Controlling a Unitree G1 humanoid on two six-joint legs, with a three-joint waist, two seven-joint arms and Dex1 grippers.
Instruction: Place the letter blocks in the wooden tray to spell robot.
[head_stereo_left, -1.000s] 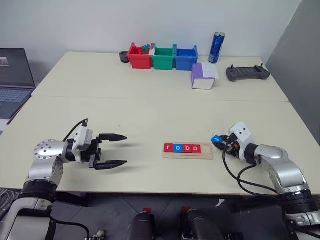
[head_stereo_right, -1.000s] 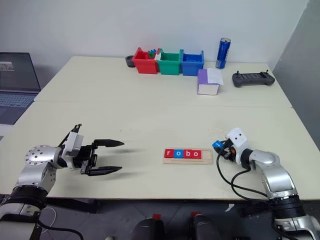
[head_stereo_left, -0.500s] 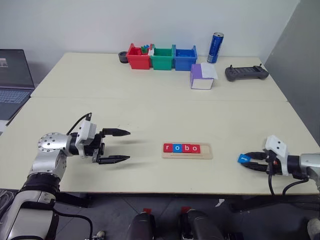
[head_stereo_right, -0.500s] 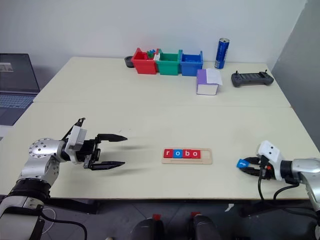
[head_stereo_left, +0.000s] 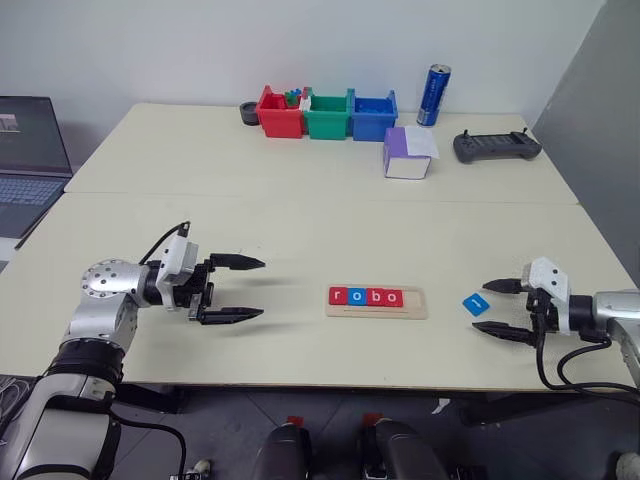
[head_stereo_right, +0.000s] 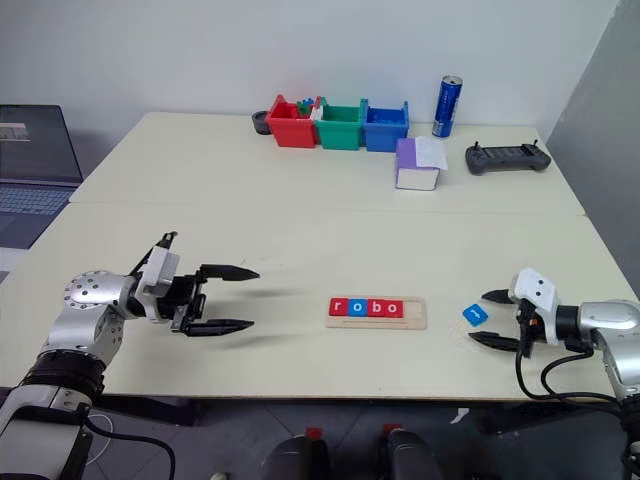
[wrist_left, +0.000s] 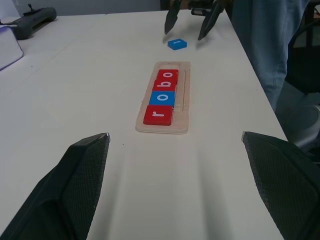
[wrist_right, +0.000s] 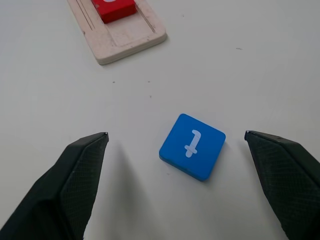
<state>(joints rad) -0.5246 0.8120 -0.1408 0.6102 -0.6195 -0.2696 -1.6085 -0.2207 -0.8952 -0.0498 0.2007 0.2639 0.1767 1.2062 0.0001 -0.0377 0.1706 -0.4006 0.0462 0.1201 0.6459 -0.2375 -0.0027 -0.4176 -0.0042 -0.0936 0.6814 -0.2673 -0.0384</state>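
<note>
Four small flat square letter blocks, red, blue, red, red, are sitting in the thin pale wooden tray near the front of the cream table, reading r, o, b, o from the robot's left to its right, with the slot at the tray's right end lying bare. Head views are showing the tray's long axis running left to right across the table; the left wrist view is looking along that axis with the r nearest. A fifth tile, the blue t block, is lying flat on the table just beyond the tray's right end, turned askew to it, and the right wrist view is making its white letter plain, though it seems upside down from there. The right gripper is standing wide open beside the t block, holding nothing. The left gripper is hanging open and empty, well apart from the tray.
</note>
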